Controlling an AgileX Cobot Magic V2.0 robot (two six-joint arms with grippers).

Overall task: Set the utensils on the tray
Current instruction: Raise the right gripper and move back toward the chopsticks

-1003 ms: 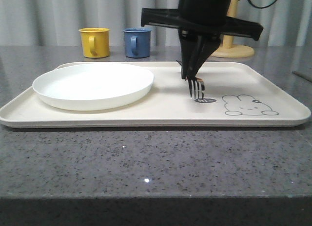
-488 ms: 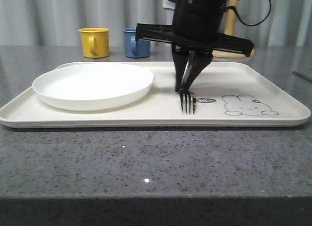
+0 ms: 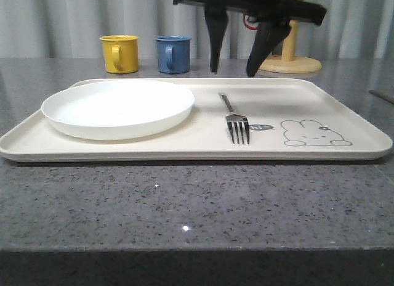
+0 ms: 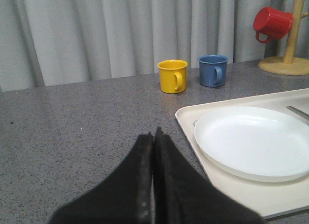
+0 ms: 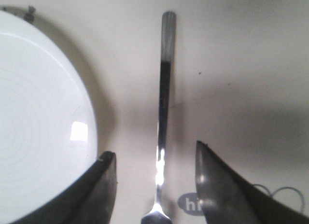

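Since you let go: fork [image 3: 236,121] now lies flat on tray [image 3: 345,107], right of plate [image 3: 117,108].
Right gripper [image 3: 237,70]: lifted, spread, empty.
Left gripper [image 4: 152,139]: pressed together.
Next: remaining utensils, I'd guess.

silver fork [image 3: 237,122], cream tray [image 3: 345,107], white plate [image 3: 117,107].

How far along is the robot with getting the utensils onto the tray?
Done: the fork lies flat on the tray, between the white plate and the rabbit drawing. In hand: nothing; the right tool hangs open above the fork, and the left tool is shut over bare counter. Left: I see no chopsticks or spoon on the tray.
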